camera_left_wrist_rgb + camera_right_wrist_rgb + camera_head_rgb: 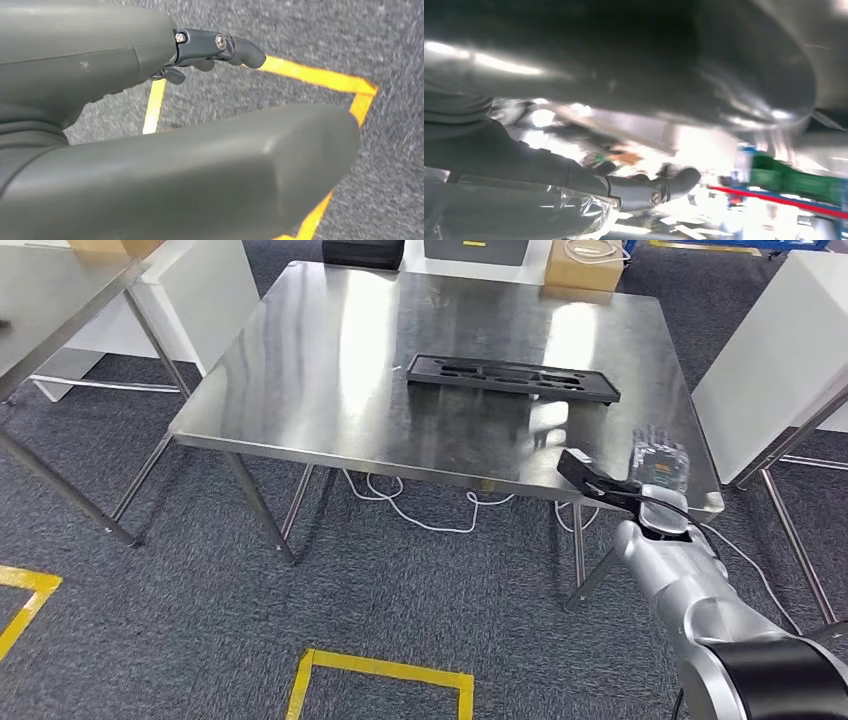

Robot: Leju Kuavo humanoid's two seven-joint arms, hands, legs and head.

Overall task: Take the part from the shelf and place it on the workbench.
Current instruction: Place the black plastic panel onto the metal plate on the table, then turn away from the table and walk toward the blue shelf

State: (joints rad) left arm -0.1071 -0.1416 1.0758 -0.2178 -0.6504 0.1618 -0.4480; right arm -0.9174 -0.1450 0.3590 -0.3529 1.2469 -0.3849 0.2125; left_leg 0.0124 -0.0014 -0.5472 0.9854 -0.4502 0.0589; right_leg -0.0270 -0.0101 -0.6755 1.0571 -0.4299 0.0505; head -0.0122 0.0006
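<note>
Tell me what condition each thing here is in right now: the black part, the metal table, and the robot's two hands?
Black part: lying flat on the workbench, nothing touching it.
Workbench: standing on the carpet, carrying the part.
Right hand: raised at the workbench's near right corner, apart from the part; blurred, but open.
Left hand: hanging over the carpet and yellow floor tape, fingers apart, holding nothing.

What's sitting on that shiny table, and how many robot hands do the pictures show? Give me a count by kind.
Black tray-shaped part on the steel workbench: 1
Robot hands: 2, the right hand raised at the workbench's near corner, the left hand hanging over the grey floor with yellow tape lines
Total: 3
</note>
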